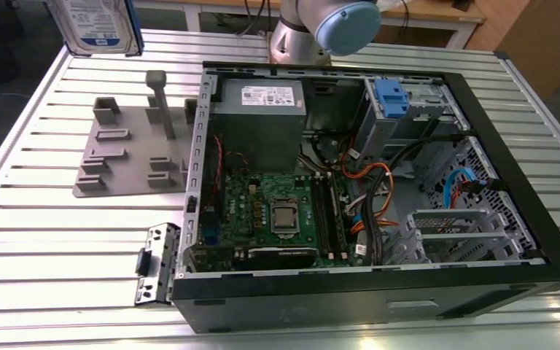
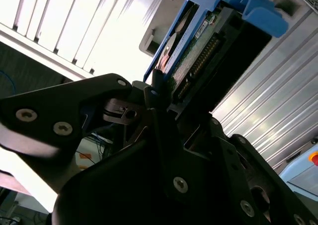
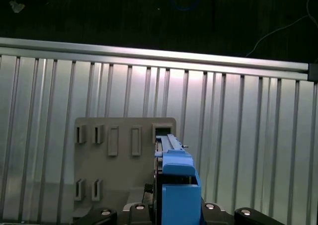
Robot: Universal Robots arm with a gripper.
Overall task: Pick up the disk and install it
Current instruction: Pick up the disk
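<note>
Grip is clenched: the end effector (image 2: 157, 93) clamps one end of the disk (image 2: 198, 51), whose blue carrier frames the drive. In the exterior view the disk is upright with its label facing the camera, raised off the slatted tabletop (image 1: 47, 240) at the exterior view's left, well apart from the open computer case (image 1: 358, 299). In the first wrist view it hangs edge-down above the grey fixture plate (image 3: 119, 170).

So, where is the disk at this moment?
In the exterior view's upper left, the disk hangs over the grey fixture beside the open computer case, clamped in the gripper.
</note>
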